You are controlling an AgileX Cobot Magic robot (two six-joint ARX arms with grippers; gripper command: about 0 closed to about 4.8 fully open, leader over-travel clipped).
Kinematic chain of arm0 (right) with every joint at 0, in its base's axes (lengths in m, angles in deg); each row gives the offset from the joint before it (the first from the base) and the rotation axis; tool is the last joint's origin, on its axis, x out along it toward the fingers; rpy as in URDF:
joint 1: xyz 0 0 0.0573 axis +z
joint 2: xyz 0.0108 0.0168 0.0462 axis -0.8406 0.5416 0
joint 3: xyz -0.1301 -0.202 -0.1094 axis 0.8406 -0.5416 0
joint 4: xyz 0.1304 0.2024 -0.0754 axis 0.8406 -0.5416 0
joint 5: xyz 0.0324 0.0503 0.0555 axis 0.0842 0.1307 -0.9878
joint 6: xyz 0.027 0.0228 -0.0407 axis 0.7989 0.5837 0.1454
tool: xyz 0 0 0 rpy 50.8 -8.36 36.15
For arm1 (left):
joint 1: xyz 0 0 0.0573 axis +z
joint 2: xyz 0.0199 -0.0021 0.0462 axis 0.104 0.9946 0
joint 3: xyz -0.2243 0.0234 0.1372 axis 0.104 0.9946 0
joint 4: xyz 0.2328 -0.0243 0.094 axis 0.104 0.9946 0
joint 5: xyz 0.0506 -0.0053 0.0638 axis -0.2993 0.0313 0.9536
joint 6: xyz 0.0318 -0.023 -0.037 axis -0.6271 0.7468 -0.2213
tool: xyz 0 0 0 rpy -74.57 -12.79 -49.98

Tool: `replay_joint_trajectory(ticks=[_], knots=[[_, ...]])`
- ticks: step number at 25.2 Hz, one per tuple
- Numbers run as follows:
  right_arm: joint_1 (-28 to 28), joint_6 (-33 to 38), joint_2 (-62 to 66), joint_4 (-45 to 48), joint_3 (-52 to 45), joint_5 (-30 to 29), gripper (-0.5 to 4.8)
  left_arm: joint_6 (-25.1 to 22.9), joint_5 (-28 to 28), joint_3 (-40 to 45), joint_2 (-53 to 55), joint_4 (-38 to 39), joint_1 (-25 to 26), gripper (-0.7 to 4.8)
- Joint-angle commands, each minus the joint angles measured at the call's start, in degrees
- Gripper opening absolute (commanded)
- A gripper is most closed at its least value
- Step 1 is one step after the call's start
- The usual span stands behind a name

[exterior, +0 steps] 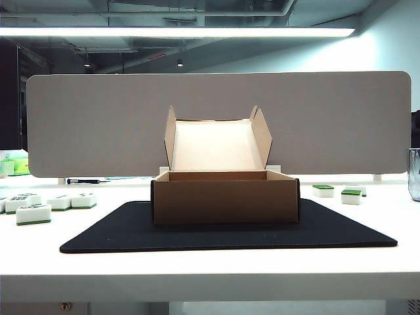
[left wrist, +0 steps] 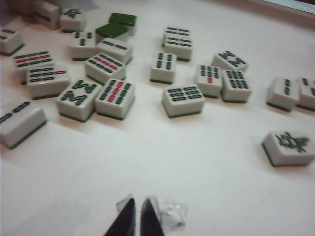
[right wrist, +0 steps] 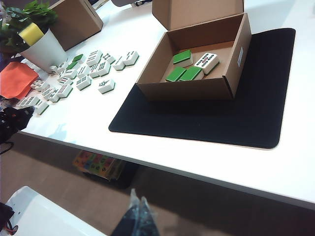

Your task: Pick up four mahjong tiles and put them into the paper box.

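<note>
The left gripper (left wrist: pixel 137 216) hangs above loose tiles (left wrist: pixel 182 100) on the white table (left wrist: pixel 197 162), fingers pressed together, empty. The right gripper (right wrist: pixel 137 216), also closed, sits off the table edge, angled toward the paper box (right wrist: pixel 184 91) holding four mahjong tiles (right wrist: pixel 191 73).

The mahjong tiles (left wrist: pixel 183 100) bear bamboo-stick or bird-like markings only; no lettering is readable.
</note>
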State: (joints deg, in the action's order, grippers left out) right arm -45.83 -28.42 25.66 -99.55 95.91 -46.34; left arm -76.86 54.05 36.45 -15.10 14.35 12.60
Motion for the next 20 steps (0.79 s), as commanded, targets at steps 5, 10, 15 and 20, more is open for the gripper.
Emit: replay_joint_trajectory(ticks=[5,10,15,20], knots=[[-0.02,-0.15,-0.07,0.57,0.22,-0.07,-0.01,-3.85,-4.13,2.64,-10.40,4.92,0.59,0.18],[-0.02,-0.15,-0.07,0.57,0.20,-0.07,-0.01,-6.95,-7.15,2.64,-14.56,5.88,-1.07,0.18],[-0.02,-0.15,-0.13,0.55,0.22,-0.07,-0.01,-11.50,-6.95,2.64,-16.11,5.73,-5.31,0.18],[-0.02,-0.15,-0.44,0.55,0.22,-0.07,-0.01,-12.87,-7.45,2.64,-16.11,5.70,-7.39,0.18]])
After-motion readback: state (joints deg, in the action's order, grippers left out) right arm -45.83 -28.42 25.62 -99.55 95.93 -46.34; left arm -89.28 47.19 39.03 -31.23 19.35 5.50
